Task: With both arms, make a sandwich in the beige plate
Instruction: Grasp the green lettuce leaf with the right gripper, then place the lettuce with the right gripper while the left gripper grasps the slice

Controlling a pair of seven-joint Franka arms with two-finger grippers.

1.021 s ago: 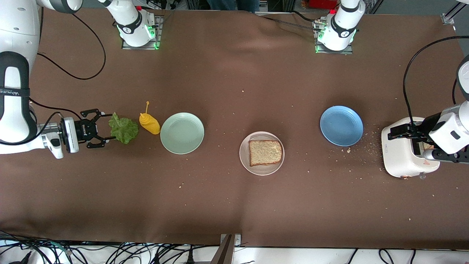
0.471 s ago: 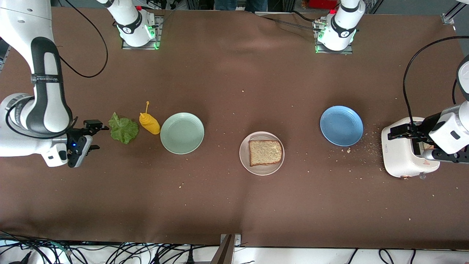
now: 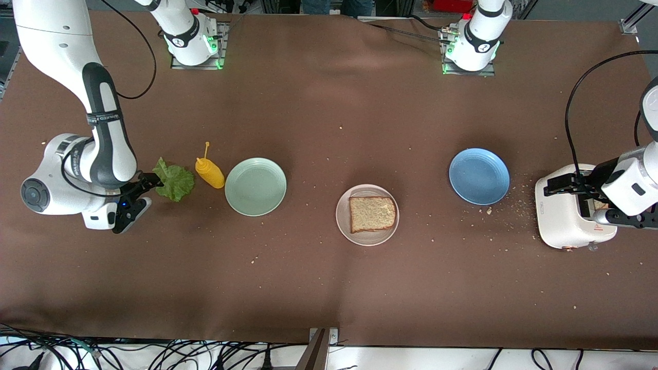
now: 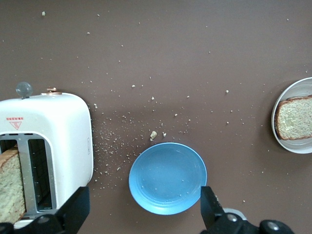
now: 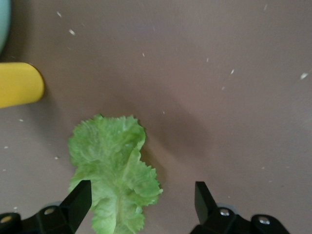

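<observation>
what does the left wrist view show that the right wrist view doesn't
Only the left wrist view: white toaster with a bread slice in a slot, blue plate, beige plate holding toast. Only the right wrist view: lettuce leaf, yellow mustard bottle. Both: brown crumb-strewn tablecloth and open jaws.

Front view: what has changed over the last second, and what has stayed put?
The right gripper swung from lying level beside the ruffled green lettuce leaf to pointing down at the leaf's edge, open, nothing grasped. The left gripper stayed open over the white toaster. The bread slice on the round beige plate, the yellow squeeze bottle, the mint-green plate and the blue plate did not move.
</observation>
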